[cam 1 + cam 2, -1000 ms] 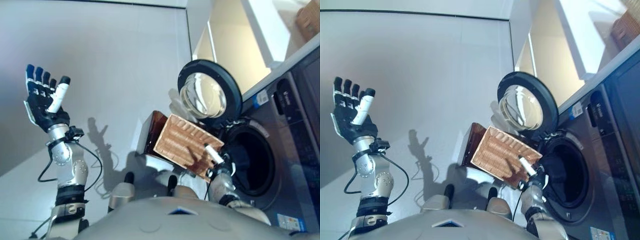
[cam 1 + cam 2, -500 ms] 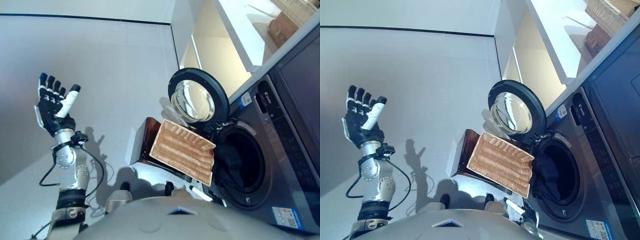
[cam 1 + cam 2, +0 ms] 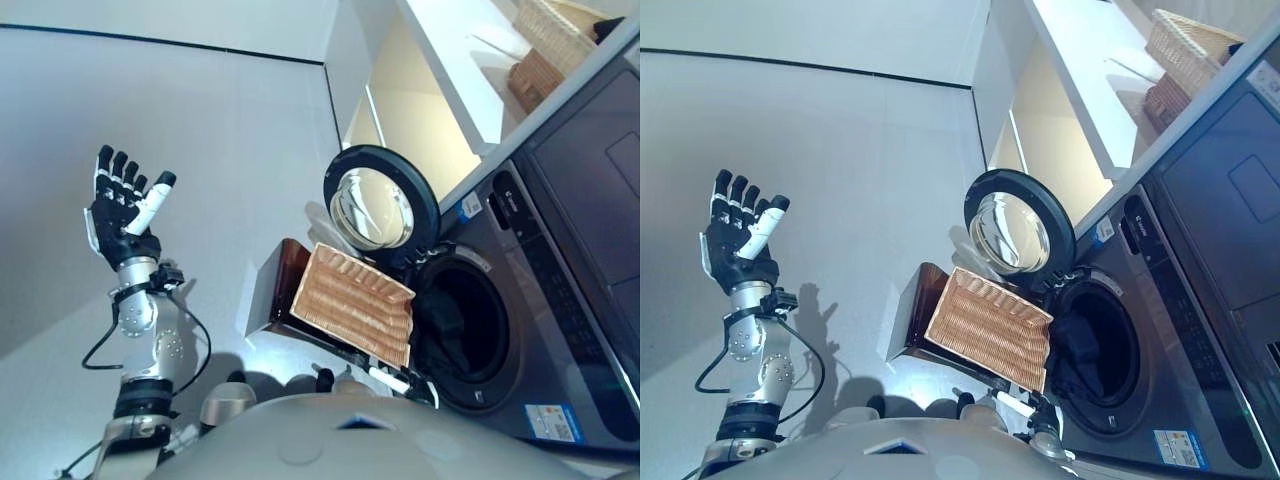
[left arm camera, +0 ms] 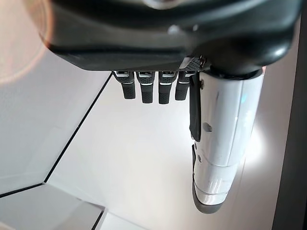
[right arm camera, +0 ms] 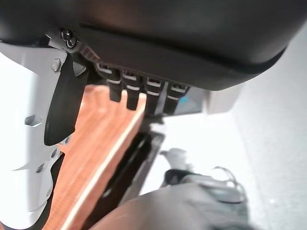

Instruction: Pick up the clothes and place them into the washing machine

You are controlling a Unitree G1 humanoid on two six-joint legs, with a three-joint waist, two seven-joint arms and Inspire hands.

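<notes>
The grey washing machine (image 3: 565, 320) stands at the right with its round door (image 3: 380, 205) swung open. Dark clothes (image 3: 443, 335) lie inside the drum. In front of the opening a wicker basket (image 3: 355, 300) rests on a brown stand (image 3: 275, 290); I see no cloth in it. My left hand (image 3: 125, 215) is raised far to the left, open and holding nothing. Low by the basket's near edge is my right hand (image 3: 385, 380), only partly seen. In its wrist view the fingers (image 5: 144, 93) are straight and hold nothing, with the brown stand's side (image 5: 100, 143) past them.
A white counter (image 3: 1080, 90) runs above the machine, with two wicker baskets (image 3: 1180, 50) at its far end. A pale wall corner (image 3: 335, 60) stands behind the door. Grey floor lies to the left.
My right hand has dropped from the basket's near edge to below it. The camera has shifted, showing more of the counter. My left hand stays raised and open.
</notes>
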